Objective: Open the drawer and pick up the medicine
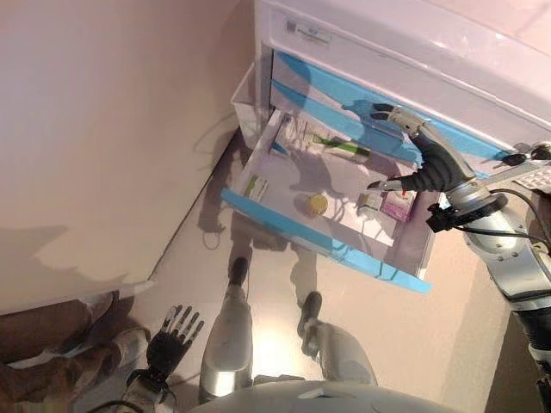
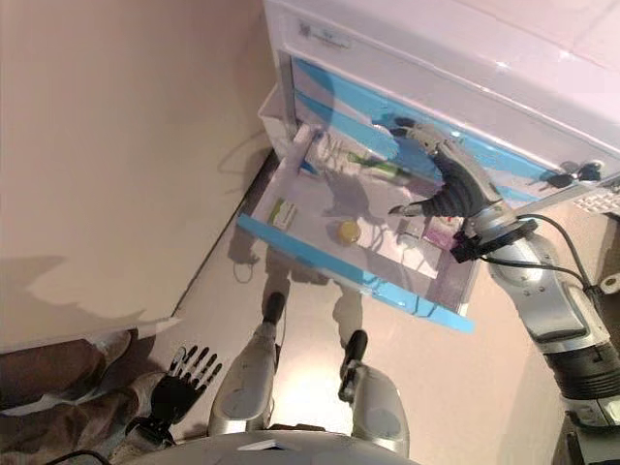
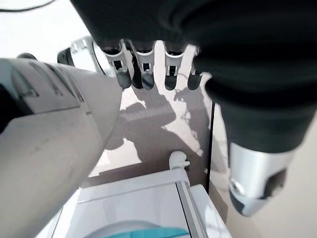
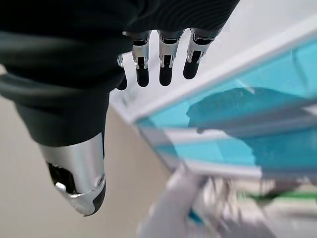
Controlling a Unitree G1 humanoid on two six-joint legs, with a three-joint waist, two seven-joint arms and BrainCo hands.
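A white cabinet with blue-fronted drawers stands ahead; one drawer (image 1: 284, 225) is pulled out. Inside lie a small green-and-white box (image 1: 256, 187), a round yellow item (image 1: 318, 204), a pink-and-white medicine box (image 1: 399, 206), a small white packet (image 1: 369, 203) and a green tube (image 1: 343, 147). My right hand (image 1: 419, 155) hangs open above the right part of the drawer, over the pink box, holding nothing; its straight fingers (image 4: 166, 59) show in the right wrist view. My left hand (image 1: 173, 332) hangs open low at my side, by the floor.
A beige wall (image 1: 103, 129) runs along the left of the cabinet. A person's legs in brown trousers (image 1: 52, 344) show at the lower left beside my left hand. The closed blue drawers (image 1: 362, 107) stand above the open one.
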